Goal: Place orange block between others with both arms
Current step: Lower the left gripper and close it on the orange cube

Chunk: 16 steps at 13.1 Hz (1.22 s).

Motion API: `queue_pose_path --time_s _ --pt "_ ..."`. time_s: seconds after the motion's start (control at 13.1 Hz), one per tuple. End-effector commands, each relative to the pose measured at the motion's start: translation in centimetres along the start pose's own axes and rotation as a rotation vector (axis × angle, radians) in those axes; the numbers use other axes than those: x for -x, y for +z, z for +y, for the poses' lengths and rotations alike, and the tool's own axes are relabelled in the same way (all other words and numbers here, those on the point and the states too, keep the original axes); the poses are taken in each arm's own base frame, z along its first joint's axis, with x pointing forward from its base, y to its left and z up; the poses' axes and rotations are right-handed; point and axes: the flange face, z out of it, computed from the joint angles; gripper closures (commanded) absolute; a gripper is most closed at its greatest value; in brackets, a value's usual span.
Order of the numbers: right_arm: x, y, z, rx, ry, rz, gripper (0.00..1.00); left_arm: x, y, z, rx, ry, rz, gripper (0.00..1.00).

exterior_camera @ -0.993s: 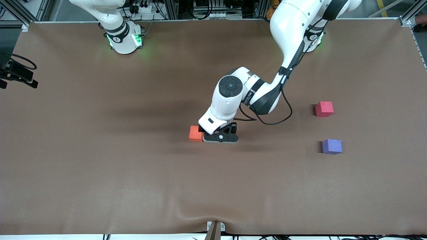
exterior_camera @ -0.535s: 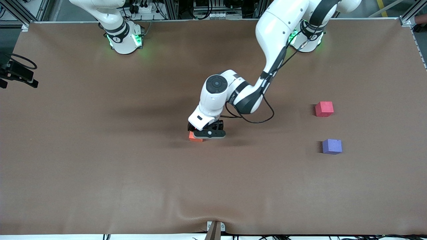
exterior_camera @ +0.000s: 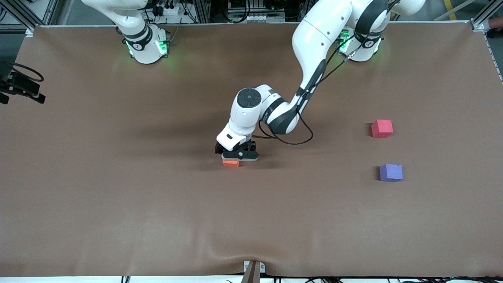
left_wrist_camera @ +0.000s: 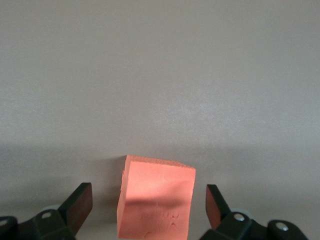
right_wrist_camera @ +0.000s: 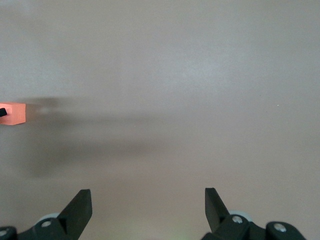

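Front view: left gripper (exterior_camera: 235, 155) now sits directly over the orange block (exterior_camera: 231, 163), mid-table.
Since a second ago the left arm has swung toward the right arm's end, from beside the block to above it; left wrist view shows fingers (left_wrist_camera: 80, 202) spread wide either side of the matte foam cube, gripping nothing. Red cube (exterior_camera: 382, 128) and purple cube (exterior_camera: 391, 172) are unmoved, well apart toward the left arm's end. Right gripper (right_wrist_camera: 148, 210) waits, fingers wide, empty, over the brown mat (exterior_camera: 118, 204).
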Motion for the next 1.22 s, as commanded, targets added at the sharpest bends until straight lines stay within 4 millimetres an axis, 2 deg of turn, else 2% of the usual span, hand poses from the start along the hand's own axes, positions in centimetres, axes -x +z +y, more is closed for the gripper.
queue_pose_path --time_s 0.0,0.23,0.38,0.53,0.92,0.99,1.07,1.15 --pt "0.3 -0.4 -0.8 0.003 -0.016 -0.001 0.0 -0.3 -0.1 0.8 0.006 0.034 0.039 0.0" --pt "0.4 -0.4 -0.8 0.002 -0.018 -0.008 0.0 1.3 1.0 1.4 0.008 0.058 0.038 0.0" --pt "0.3 -0.3 -0.8 0.002 -0.018 -0.01 0.0 1.3 2.8 0.4 -0.009 0.057 0.039 0.0" --pt "0.3 -0.2 -0.8 0.002 -0.018 -0.011 0.0 2.0 2.8 1.0 -0.003 0.082 0.062 0.0" --pt "0.3 -0.1 -0.8 0.002 -0.018 -0.014 0.0 2.5 3.6 0.8 -0.02 0.094 0.063 0.0" --pt "0.4 -0.1 -0.8 0.002 -0.018 -0.018 0.0 2.6 3.7 0.7 -0.024 0.098 0.06 0.21" --pt "0.4 -0.1 -0.8 0.002 -0.018 -0.019 0.0 2.6 3.7 0.7 -0.026 0.104 0.059 0.37" --pt "0.4 -0.2 -0.8 0.002 -0.018 -0.018 0.0 2.6 3.6 0.6 -0.029 0.105 0.058 0.61"
